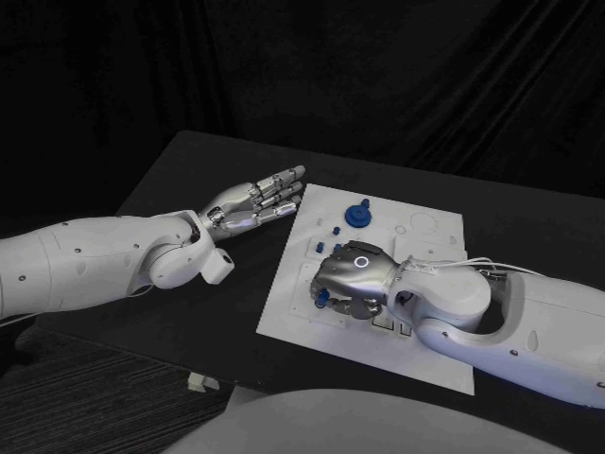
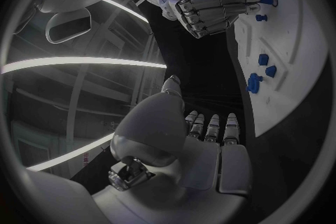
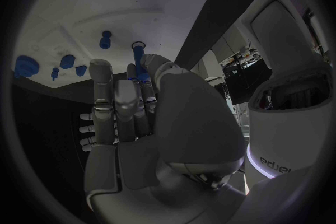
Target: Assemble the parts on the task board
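The right hand [image 1: 354,279] pinches a blue peg [image 3: 138,59] over the near left part of the board [image 1: 439,232]. The peg looks light, stiff and smooth (likely slippery), best held along its slim shaft. The left hand [image 1: 255,200] hovers open, just beside the board.

Part of the white board [image 1: 425,227] is covered by the right hand [image 1: 354,274] and its arm. A blue peg [image 3: 138,61] is half hidden between that hand's fingers. The small blue pieces [image 1: 333,232] look like pegs or knobs.
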Robot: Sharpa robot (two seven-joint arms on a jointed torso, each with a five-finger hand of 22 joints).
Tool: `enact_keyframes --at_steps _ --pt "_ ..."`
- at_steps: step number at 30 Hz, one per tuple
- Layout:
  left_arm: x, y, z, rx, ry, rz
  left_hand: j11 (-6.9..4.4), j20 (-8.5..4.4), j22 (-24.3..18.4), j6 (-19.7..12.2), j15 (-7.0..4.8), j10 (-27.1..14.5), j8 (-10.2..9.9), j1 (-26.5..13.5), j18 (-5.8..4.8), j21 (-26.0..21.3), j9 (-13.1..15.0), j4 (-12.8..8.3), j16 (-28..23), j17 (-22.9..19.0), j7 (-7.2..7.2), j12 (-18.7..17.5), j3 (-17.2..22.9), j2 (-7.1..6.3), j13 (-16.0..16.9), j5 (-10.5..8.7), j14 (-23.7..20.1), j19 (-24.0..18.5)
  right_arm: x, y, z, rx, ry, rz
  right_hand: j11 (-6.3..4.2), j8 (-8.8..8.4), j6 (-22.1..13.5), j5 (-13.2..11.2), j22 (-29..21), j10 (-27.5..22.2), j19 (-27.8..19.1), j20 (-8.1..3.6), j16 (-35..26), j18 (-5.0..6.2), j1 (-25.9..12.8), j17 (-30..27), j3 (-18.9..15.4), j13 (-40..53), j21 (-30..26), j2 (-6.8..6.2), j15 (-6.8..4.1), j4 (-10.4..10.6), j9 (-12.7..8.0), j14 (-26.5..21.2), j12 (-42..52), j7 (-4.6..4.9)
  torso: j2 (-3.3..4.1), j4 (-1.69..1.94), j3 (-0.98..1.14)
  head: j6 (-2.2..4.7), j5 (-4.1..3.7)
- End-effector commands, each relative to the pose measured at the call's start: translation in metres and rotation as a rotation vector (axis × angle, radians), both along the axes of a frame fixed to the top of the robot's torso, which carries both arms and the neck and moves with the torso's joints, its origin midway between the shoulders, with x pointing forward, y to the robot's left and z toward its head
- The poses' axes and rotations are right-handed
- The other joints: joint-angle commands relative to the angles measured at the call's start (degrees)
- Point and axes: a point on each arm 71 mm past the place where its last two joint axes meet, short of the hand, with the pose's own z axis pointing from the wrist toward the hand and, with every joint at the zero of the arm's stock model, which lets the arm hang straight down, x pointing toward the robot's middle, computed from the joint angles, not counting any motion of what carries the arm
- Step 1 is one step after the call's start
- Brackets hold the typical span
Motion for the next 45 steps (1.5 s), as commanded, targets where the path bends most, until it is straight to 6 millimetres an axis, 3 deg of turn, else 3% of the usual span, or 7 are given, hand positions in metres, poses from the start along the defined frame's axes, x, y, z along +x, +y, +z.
enact_keyframes --at_steps 1,21,45 --pt "-0.0015 -0.0025 0.0032 -0.054 -0.021 -0.027 0.47 0.53 -0.06 -0.04 0.62 0.0 0.05 0.58 0.11 -0.19 0.06 -0.14 -0.21 -0.09 0.52 -0.19 0.13 0.05 -0.08 0.5 -0.02 -0.04 -0.0022 -0.0001 -0.0019 -0.006 -0.009 -0.003 0.09 -0.15 -0.04 -0.4 4.18 0.39 -0.31 0.07 -0.07 -0.24 -0.19 0.06 0.41 0.1 0.31 -0.1 0.1 -0.21 0.05 -0.18 -0.1 -0.08 0.01 -0.02 0.01 0.0 -0.02" --pt "-0.0022 -0.0054 0.0011 -0.058 -0.003 -0.046 1.64 1.07 -0.06 0.3 1.3 0.0 0.08 2.2 -0.03 -0.19 0.09 -0.33 -0.21 -0.09 1.62 -0.19 0.7 -0.04 -0.08 2.13 -0.02 -0.04 -0.0043 0.0 -0.0105 -0.02 -0.038 -0.005 -0.08 -0.48 -0.13 -0.56 4.22 0.9 -0.69 0.06 -0.51 -0.22 -0.03 -0.46 0.77 0.36 0.69 -0.2 -0.01 -1.03 0.08 -0.6 0.04 -0.12 0.01 -0.01 0.01 0.0 -0.08" --pt "-0.0027 -0.0071 -0.0015 -0.055 0.02 -0.061 2.53 2.97 0.02 0.31 2.89 0.0 0.07 3.37 0.24 -0.17 0.09 -0.33 -0.21 -0.09 2.43 -0.19 1.39 0.16 -0.08 2.83 -0.02 -0.03 -0.008 0.0026 -0.0098 -0.049 -0.133 0.032 -0.6 -0.92 0.06 -0.69 4.2 1.32 -1.43 -0.29 -1.03 -0.15 -0.45 -1.09 0.64 1.24 1.26 -0.13 -0.39 -2.19 0.15 -1.13 0.69 -0.58 0.01 -0.01 0.01 0.0 0.03"
